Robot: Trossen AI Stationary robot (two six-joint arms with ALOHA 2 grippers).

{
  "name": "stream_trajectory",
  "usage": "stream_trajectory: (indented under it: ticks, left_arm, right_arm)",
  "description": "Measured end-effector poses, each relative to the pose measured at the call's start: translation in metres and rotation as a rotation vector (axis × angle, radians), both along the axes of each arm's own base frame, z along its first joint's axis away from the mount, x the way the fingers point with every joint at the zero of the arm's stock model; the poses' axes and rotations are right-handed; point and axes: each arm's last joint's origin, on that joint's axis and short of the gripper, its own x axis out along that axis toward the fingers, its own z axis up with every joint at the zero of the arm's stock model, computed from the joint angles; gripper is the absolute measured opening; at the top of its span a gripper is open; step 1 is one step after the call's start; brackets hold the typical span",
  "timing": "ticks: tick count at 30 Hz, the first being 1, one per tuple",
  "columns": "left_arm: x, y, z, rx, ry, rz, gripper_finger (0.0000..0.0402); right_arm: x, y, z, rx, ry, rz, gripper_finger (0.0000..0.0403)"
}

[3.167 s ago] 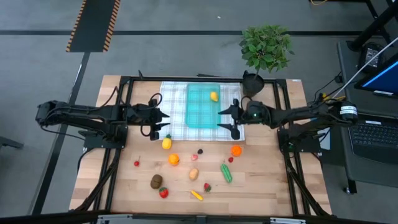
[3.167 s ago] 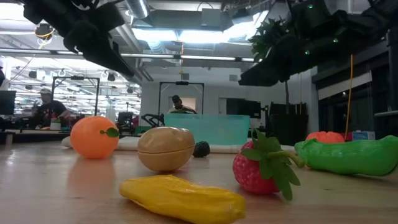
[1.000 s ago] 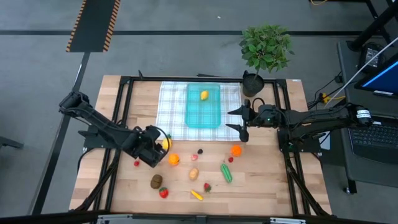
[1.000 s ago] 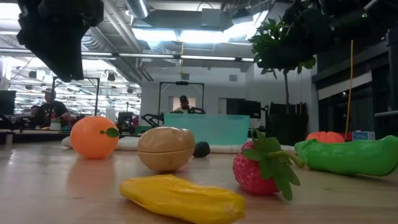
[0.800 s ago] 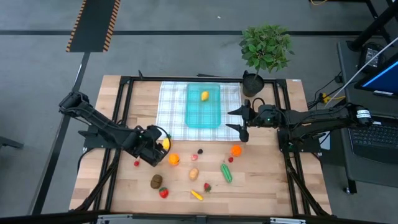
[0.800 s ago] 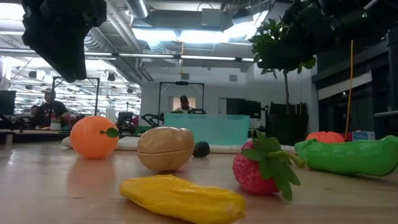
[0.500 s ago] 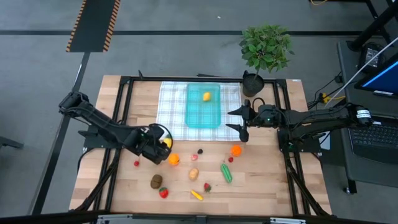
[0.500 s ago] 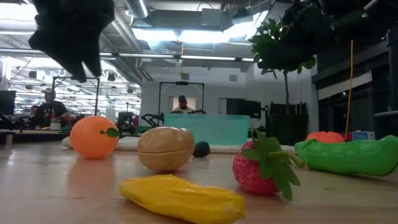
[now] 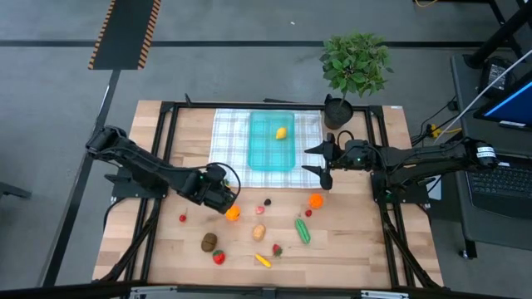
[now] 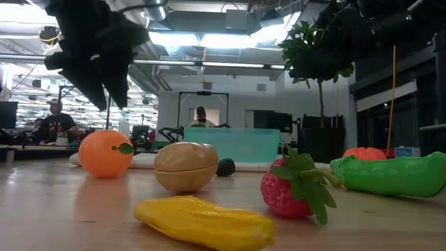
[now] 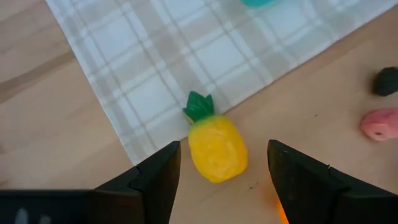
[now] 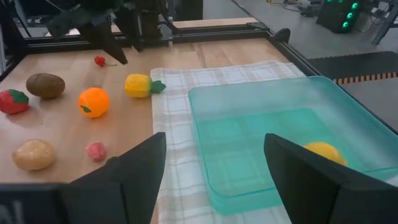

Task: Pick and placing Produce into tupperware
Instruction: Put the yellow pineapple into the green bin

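A yellow toy fruit with a green leaf [image 11: 214, 149] lies on the wood at the checked cloth's near left corner, its leaf on the cloth edge. My left gripper [image 11: 222, 155] hangs open above it, one finger on each side, not touching. In the high view my left gripper [image 9: 221, 198] hides that fruit. The teal tupperware [image 9: 272, 154] stands on the cloth with a yellow lemon [image 9: 281, 132] inside. My right gripper [image 9: 316, 164] waits open by the tupperware's right side, at its near corner; its wrist view shows the tupperware [image 12: 273, 137] and lemon [image 12: 323, 151].
Loose produce lies on the near half of the table: an orange [image 9: 233, 213], kiwi [image 9: 209, 242], potato [image 9: 259, 232], green cucumber [image 9: 302, 230], strawberry [image 9: 219, 257] and a second orange fruit [image 9: 316, 200]. A potted plant [image 9: 356, 62] stands at the far right. People sit beyond the table.
My left gripper has moved toward the table's near side and a little down, stopping over the yellow leafed fruit, still open. The lemon in the tupperware has rolled slightly toward the near side. My right gripper has kept still.
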Motion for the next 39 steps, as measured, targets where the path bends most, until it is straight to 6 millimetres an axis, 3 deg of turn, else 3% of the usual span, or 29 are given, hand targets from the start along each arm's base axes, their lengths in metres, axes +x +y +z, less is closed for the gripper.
stream_trajectory:
  ticks: [19, 29, 39]
  left_arm:
    - [0.015, 0.000, -0.020, -0.098, 0.033, 0.039, 0.0229]
    - [0.016, 0.003, -0.021, -0.094, 0.032, 0.055, 0.0229]
    - [0.006, 0.008, -0.040, -0.116, 0.063, 0.103, 0.0229]
  right_arm:
    - [0.000, 0.000, -0.002, -0.019, 0.017, 0.008, 0.0273]
    - [0.000, 0.000, -0.002, -0.019, 0.019, 0.008, 0.0273]
    - [0.001, 0.000, -0.002, -0.019, 0.018, 0.008, 0.0273]
